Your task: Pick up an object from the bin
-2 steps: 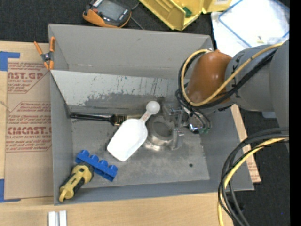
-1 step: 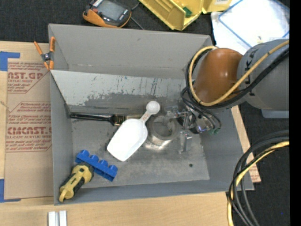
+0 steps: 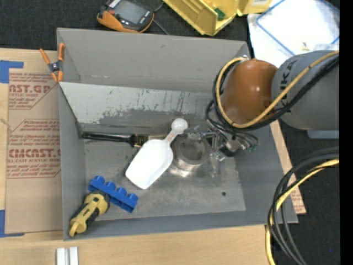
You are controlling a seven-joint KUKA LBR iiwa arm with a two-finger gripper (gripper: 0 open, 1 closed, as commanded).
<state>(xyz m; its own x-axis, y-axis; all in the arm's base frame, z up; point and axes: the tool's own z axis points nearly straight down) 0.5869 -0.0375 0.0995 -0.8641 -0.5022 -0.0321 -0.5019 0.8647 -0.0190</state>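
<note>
Camera view puts the gripper (image 3: 214, 150) low over the floor of the grey metal bin (image 3: 138, 54), toward 3 o'clock. It is a dark tangle of metal parts and thin wires, and whether it is spread or pressed together cannot be told.

Just beside it, at its 9 o'clock, stands a small round greyish cup-like thing (image 3: 189, 152). Its glossy rim blends with the scuffed bin floor, so its material is hard to make out. Whether the gripper touches it cannot be told either.

Against that cup's 8 o'clock side lies a white plastic scoop (image 3: 150, 163), smooth and matt, with its wide mouth toward 7 o'clock. Its handle ends in a round knob toward 1 o'clock.

A black slender tool (image 3: 107, 138) lies along the foot of the back wall at 10 o'clock. A blue studded plastic building brick (image 3: 113, 193) rests at 7 o'clock, touching a yellow moulded handle-shaped thing (image 3: 88, 212) in the corner.

Above the gripper, a glossy orange-brown dome cover (image 3: 248, 93) on the wrist, ringed by yellow-and-black cables (image 3: 219, 93), hides the bin's 2 o'clock corner.
</note>
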